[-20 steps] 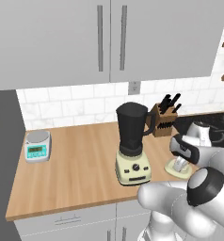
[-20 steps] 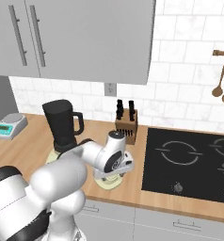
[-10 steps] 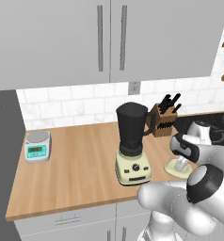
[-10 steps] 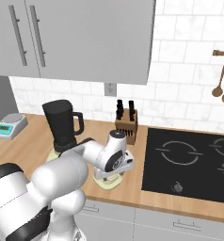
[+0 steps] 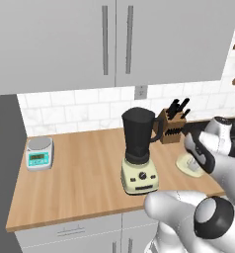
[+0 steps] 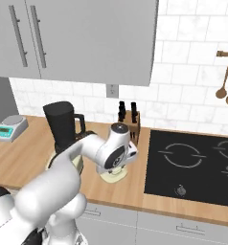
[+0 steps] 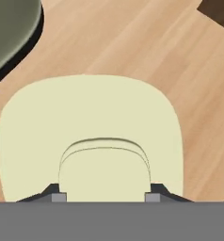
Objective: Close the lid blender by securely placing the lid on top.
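Gripper [image 7: 102,196] down on the lid [image 7: 90,127] – fingertips [image 7: 55,192] pinching its raised centre knob from both sides. Lid is held just above the wooden table [image 5: 85,180], right of the blender [image 5: 138,150], near the cooktop [image 6: 192,167]. Blender jar's mouth is open, upright on its cream base. Further back – knife block [image 5: 171,123] by the wall; scale [image 5: 39,152] far left.
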### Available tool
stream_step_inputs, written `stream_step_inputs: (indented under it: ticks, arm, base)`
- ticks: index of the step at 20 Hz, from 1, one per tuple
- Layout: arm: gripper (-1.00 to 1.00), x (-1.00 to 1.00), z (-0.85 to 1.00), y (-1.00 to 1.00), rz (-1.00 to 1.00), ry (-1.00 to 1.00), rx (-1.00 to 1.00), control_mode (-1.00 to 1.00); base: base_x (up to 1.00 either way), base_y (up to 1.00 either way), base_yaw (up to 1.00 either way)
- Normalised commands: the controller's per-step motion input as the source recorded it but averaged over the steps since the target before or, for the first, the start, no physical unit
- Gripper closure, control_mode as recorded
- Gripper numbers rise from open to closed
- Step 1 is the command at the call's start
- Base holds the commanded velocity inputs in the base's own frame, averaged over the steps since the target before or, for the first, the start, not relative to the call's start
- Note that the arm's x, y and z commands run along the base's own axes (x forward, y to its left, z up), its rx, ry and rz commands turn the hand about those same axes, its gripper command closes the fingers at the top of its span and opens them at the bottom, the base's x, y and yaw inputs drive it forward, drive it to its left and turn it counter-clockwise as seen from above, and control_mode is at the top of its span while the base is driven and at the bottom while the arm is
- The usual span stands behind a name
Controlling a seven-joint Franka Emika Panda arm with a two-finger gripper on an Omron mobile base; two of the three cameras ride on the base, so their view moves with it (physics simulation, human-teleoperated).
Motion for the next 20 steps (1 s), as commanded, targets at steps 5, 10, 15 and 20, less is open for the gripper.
stream_step_inputs:
  ticks: [5,10,15,20]
  arm:
    - [1.00,-0.19,0.89,0.00,0.00,-0.07,0.00,-1.00]
    - [1.00,-0.20,0.90,0.05,0.00,-0.04,-0.02,-1.00]
    - [1.00,-0.30,0.89,0.08,0.00,-0.08,-0.02,-1.00]
    - [1.00,-0.46,0.85,0.14,0.00,-0.10,-0.02,-1.00]
  base:
    - [0.00,0.00,0.00]
    - [0.00,0.00,0.00]
    - [0.00,0.00,0.00]
    - [0.00,0.00,0.00]
